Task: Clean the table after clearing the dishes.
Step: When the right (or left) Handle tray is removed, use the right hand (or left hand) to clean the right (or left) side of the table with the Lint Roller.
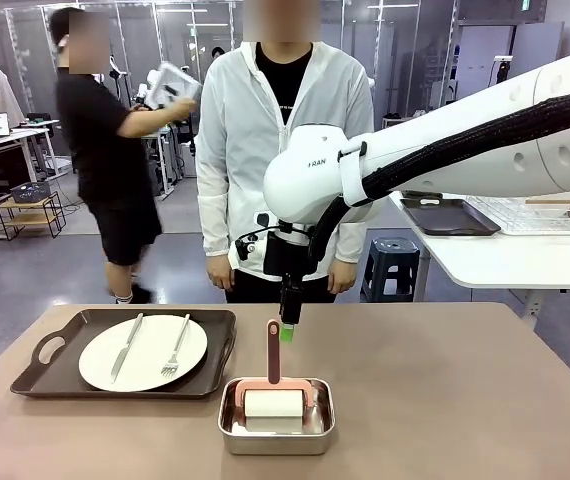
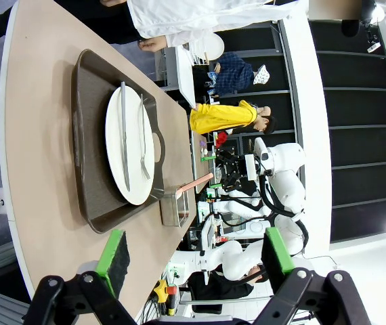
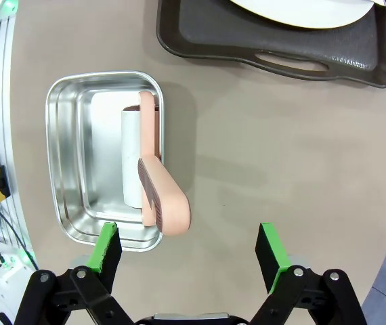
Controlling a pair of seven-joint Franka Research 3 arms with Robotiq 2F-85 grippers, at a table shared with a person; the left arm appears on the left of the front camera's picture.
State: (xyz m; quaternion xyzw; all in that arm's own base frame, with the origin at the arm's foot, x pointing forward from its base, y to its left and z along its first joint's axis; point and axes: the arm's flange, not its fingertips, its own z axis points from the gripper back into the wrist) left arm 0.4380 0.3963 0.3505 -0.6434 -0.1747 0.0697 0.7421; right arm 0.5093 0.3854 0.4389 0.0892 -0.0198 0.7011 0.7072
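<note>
Hovering over the taupe bench [image 1: 445, 400], the right hand [image 1: 288, 338] hung fingers-down from its white arm, just behind a small steel pan [image 1: 276, 428] and close beside the upright pink handle of the roller [image 1: 273, 352] lying in that pan. From the right wrist view, this right hand [image 3: 187, 247] was released, its green-padded fingers [image 3: 108, 245] spread wide and grasping nothing; the end of the roller [image 3: 162, 196] handle lay below and between them, nearer one finger, and the white roll sat inside the pan [image 3: 71, 156]. On the robot's left side of the bench, a dark brown handled tray [image 1: 35, 372] carried a round white plate [image 1: 150, 365], with a steel knife [image 1: 127, 347] and a fork [image 1: 176, 347] laid side by side across it. The tray sat just beside the pan, apart from it. The left hand [image 2: 196, 254] was likewise released and empty, its fingers [image 2: 115, 254] held wide apart, looking along the bench [image 2: 37, 135] toward the tray [image 2: 84, 183], the plate [image 2: 129, 169], the knife [image 2: 123, 135], the fork [image 2: 142, 139] and the pan [image 2: 175, 206] beyond. A person [image 1: 285, 150] in a white jacket stood at the far side of the bench, arms hanging down.
</note>
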